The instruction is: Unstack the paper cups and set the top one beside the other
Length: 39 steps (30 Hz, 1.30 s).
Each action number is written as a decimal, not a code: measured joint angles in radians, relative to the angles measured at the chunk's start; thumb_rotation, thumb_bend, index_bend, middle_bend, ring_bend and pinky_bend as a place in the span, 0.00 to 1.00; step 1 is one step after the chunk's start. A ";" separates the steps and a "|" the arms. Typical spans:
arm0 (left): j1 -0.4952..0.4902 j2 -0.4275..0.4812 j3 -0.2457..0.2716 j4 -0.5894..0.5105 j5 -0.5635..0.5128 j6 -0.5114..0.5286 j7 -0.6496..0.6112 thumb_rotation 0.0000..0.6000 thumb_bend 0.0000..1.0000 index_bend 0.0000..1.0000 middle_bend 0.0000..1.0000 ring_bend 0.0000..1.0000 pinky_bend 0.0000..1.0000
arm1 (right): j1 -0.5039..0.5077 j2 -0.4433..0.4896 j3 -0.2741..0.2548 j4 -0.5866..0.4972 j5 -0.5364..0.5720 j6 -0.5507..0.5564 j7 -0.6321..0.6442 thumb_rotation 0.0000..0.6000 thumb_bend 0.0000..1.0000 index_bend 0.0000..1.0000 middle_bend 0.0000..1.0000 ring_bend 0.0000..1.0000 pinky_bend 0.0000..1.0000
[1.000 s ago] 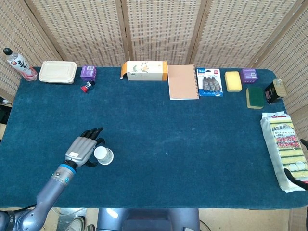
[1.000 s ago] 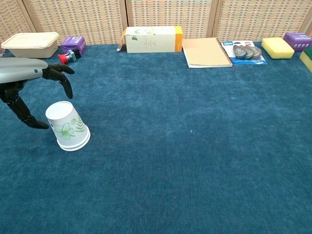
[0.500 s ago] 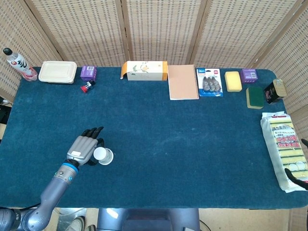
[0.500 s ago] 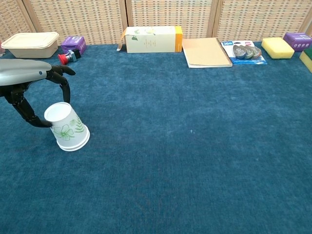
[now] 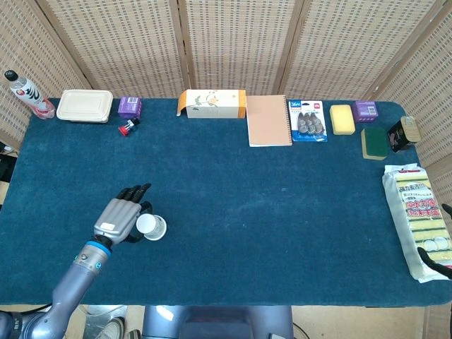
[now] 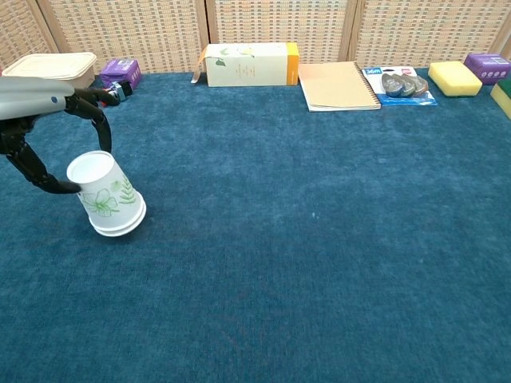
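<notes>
Two white paper cups with a green leaf print (image 6: 106,199) sit nested upside down, near the table's front left. They lean to the left, with both rims showing at the bottom. My left hand (image 6: 56,104) reaches in from the left and grips the upper cup near its base, thumb on the left side and fingers arched over it. From above, in the head view, the same hand (image 5: 119,219) lies against the cups (image 5: 151,227). Dark fingertips of my right hand (image 5: 432,257) poke in at the far right edge, and their pose is hidden.
Along the back edge stand a bottle (image 5: 25,93), a lidded food box (image 5: 85,105), a purple box (image 5: 129,106), a carton (image 5: 212,103), a notebook (image 5: 268,120) and a tape pack (image 5: 308,121). Sponges (image 5: 342,118) and a sponge pack (image 5: 418,215) line the right side.
My left hand has closed in on the nested cups and taken hold of the upper one. The cups have tipped further left and shifted slightly up and left.
</notes>
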 measured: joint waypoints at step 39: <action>0.183 0.221 0.023 0.095 0.333 -0.025 -0.479 1.00 0.23 0.40 0.00 0.00 0.08 | 0.005 -0.010 -0.010 -0.013 -0.009 -0.008 -0.045 1.00 0.27 0.11 0.00 0.00 0.00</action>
